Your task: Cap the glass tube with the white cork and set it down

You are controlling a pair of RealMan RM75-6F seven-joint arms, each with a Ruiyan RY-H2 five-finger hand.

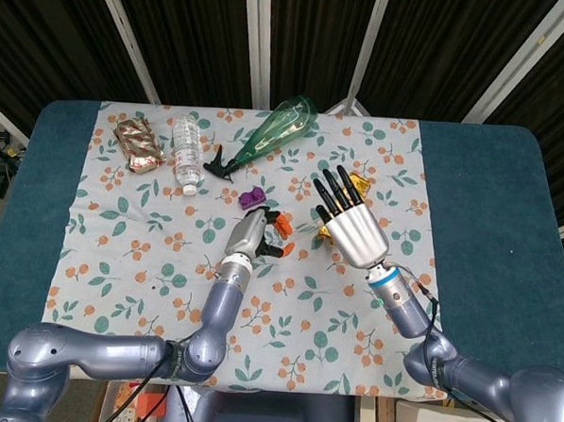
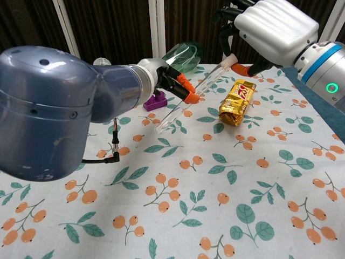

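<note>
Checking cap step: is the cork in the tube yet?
Looks capped: white cork sits at the glass tube mouth, under the right hand. Seating depth unclear.

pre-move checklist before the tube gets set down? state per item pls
1. Left hand holds the glass tube: ok, tube tilted above the cloth.
2. White cork at the tube's upper end: ok; seated fully: cannot tell.
3. Right hand off the cork: cannot tell, its fingers crowd that end.
4. Drop area free: not ok, purple block and gold snack wrapper lie close.
5. Tube's lower end off the tablecloth: cannot tell.
</note>
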